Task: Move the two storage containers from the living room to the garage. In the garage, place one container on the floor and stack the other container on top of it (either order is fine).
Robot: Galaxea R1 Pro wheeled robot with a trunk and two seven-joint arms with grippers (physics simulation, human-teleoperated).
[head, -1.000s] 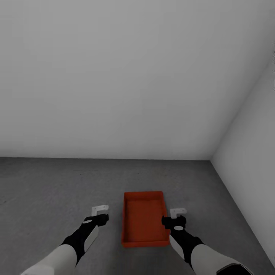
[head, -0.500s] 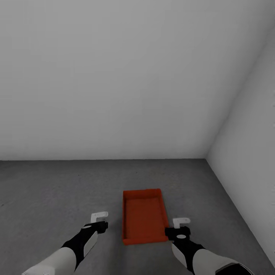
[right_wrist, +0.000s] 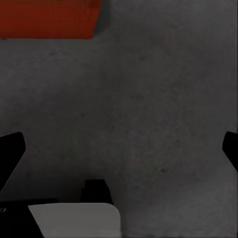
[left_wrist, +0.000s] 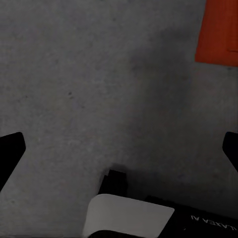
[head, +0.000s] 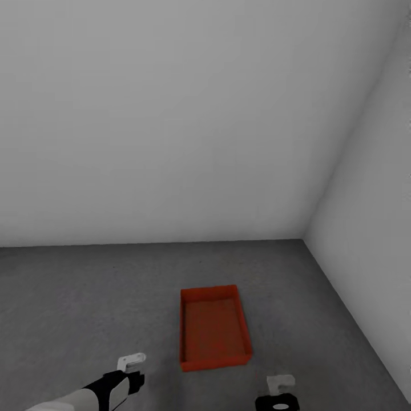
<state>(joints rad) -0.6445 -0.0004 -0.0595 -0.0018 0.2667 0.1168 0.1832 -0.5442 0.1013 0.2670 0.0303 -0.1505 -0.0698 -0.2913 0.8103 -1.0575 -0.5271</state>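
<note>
One storage container (head: pixel 214 328) sits on the grey concrete floor (head: pixel 80 297) near the garage corner, released. The left gripper (head: pixel 132 371) and right gripper (head: pixel 279 394) hang beside it, jaws spread wide (empty). Judging by this, fetching the second bin comes next.

Left arm: enters the head view at the lower left, white forearm, black wrist.
Left gripper (head: pixel 132 365): black fingers, jaws spread wide, nothing between them.
Right gripper (head: pixel 279 387): low at the frame's bottom edge, black wrist below, jaws spread wide, empty.
</note>
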